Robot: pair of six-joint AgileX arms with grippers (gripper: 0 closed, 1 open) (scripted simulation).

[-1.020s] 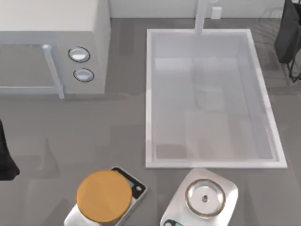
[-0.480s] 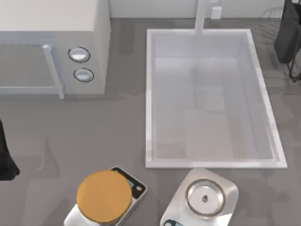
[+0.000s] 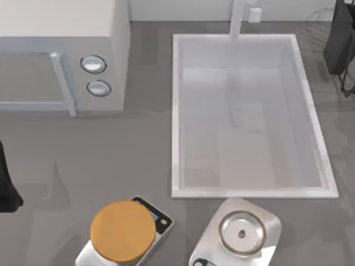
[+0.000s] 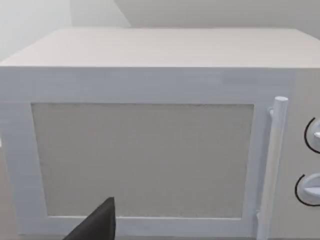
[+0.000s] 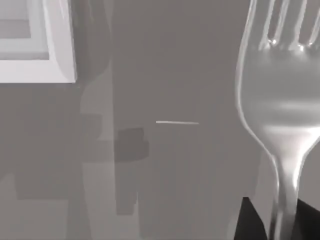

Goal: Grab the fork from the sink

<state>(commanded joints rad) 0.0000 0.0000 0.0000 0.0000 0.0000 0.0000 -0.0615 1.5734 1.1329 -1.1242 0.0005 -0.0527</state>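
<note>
- Fork (image 5: 278, 100) is showing large in the right wrist view, its long axis running away from the camera, tines at the far end and the thin handle coming back toward the right gripper (image 5: 281, 220).
- Dark finger tips (image 5: 246, 222) are sitting on either side of the handle, so the right gripper is looking clamped on it, with the fork hanging over bare grey table (image 5: 165, 165).
- A white corner of the sink (image 5: 56, 55) rim is lying well apart from the fork in that view, so the fork is sitting outside the basin.
- From the top view, the sink (image 3: 176, 111) is lying at the table's right half, with the right arm (image 3: 339, 44) out of view.
- The left arm (image 3: 6, 183) is idling at the table's left edge; whether its fingers are apart or together, I cannot tell.
- The left wrist view is facing the white microwave (image 4: 150, 125) door, handle and two knobs.
</note>
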